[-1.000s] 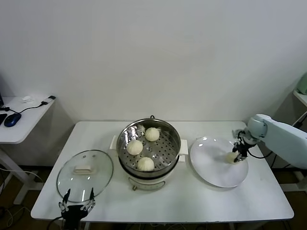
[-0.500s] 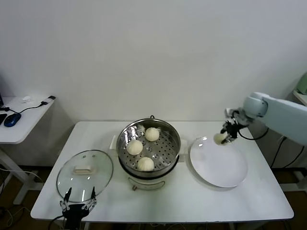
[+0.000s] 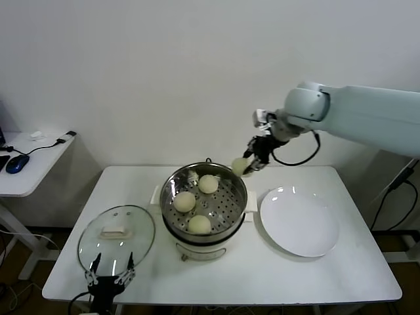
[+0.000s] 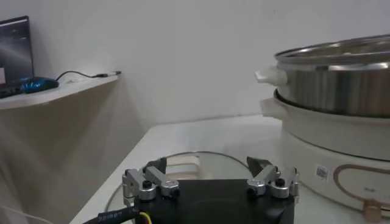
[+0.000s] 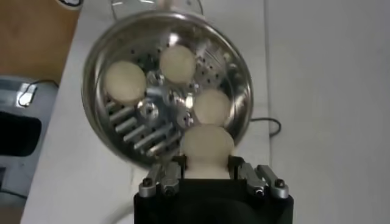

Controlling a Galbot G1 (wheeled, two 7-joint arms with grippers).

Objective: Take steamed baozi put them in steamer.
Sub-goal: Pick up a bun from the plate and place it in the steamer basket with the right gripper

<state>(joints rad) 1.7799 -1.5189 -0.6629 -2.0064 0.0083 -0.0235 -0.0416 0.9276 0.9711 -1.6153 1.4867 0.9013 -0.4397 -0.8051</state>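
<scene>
**Last bun in the air, three already in the steamer**

Three steamed baozi (image 3: 197, 201) already sit on the perforated tray of the steamer (image 3: 205, 233). In the head view they lie at about one, nine and six o'clock around the tray's centre. The fourth baozi (image 3: 240, 166) is gripped in the right claw (image 3: 249, 164), held above the steamer's rim at roughly two o'clock. The white plate (image 3: 300, 230), at three o'clock from the steamer, carries nothing. By my judgement only lowering and releasing this bun into the free gap on the tray remains.

The buns are smooth, matte, pale cream domes, and look soft. The steamer is a round pot of polished steel, its tray pierced with holes and slots, on a cream base with side handles. The glass lid (image 3: 116, 237) lies flat on the table (image 3: 328, 279) at nine o'clock from the steamer. The left claw (image 3: 109, 281) hovers at the table's near edge, spread open and holding nothing.
</scene>
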